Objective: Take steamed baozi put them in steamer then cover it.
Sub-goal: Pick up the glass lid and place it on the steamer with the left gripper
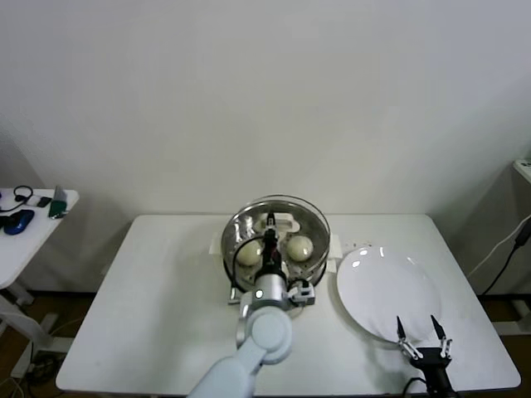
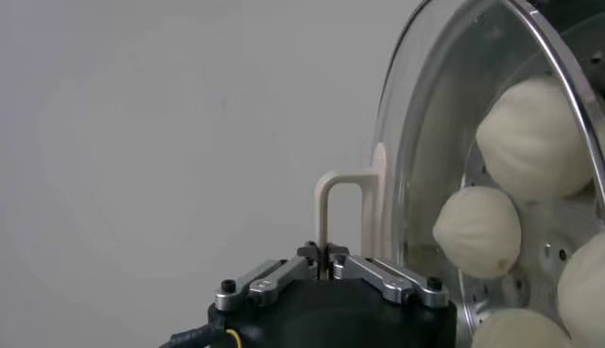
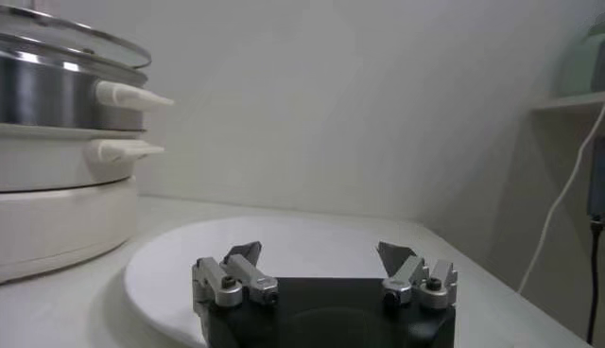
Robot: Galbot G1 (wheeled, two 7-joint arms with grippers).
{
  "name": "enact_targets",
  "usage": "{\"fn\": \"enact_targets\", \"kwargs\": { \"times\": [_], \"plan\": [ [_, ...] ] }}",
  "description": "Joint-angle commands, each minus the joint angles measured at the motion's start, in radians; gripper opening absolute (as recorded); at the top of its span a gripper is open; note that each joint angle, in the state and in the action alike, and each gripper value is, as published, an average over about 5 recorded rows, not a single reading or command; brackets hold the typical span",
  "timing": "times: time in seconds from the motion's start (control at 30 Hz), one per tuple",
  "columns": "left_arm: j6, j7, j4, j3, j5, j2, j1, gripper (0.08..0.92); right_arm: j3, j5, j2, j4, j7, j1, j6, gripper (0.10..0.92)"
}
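You're looking at a white rectangular table, smooth and matte, with no writing readable on anything in view. At its middle back stands the steamer, a round shiny steel pot on a cream-white base, with two cream side handles showing in the right wrist view. Held tilted just over it is the cover, clear glass with a bright metal rim, so the pot is not yet closed. Just beside it on the robot's right lies one flat round white plate, glossy and bare. Through the glass you can count four steamed baozi in the left wrist view, smooth, off-white and rounded, resting on the perforated steel tray; only two show plainly from the head. Your left gripper is above the cover, fingers pinched together on the cream loop handle at its centre. Your right gripper waits at the near edge of the plate, its two dark fingers spread apart, holding nothing.
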Motion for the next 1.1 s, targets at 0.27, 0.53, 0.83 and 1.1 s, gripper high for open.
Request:
{"fn": "enact_targets", "kwargs": {
  "times": [0.27,0.53,0.83,1.1],
  "plan": [
    [0.039,-0.016,0.004,-0.010,0.025,-0.001,0.044,0.136,-0.001,-0.002,0.002,-0.006,-0.004,0.005,-0.001,0.823],
    [0.031,-0.022,0.010,-0.017,0.034,-0.005,0.057,0.136,-0.003,-0.003,0.008,-0.010,-0.005,0.008,0.002,0.823],
    [0.013,-0.045,0.025,-0.033,0.020,0.001,0.059,0.136,-0.003,-0.004,0.005,-0.009,-0.005,0.011,0.005,0.823],
    [0.014,-0.043,-0.013,-0.007,-0.018,0.015,0.052,0.183,-0.007,-0.011,0.008,-0.013,-0.007,0.016,0.003,0.823]
  ]
}}
